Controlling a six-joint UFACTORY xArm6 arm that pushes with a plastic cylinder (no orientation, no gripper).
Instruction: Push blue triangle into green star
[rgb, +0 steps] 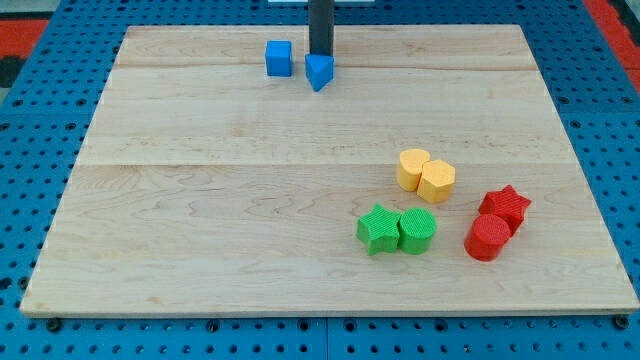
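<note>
The blue triangle (319, 72) lies near the view's top, a little left of centre. My tip (320, 55) stands right behind it, on its top side, touching or nearly touching it. The green star (377, 229) lies at the lower right of the board, far from the triangle, with a green cylinder (417, 230) touching its right side.
A blue cube (279, 58) sits just left of the triangle. Two yellow blocks (425, 175) lie above the green pair. A red star (505, 207) and a red cylinder (487, 238) lie at the right. The wooden board (200, 220) rests on a blue pegboard.
</note>
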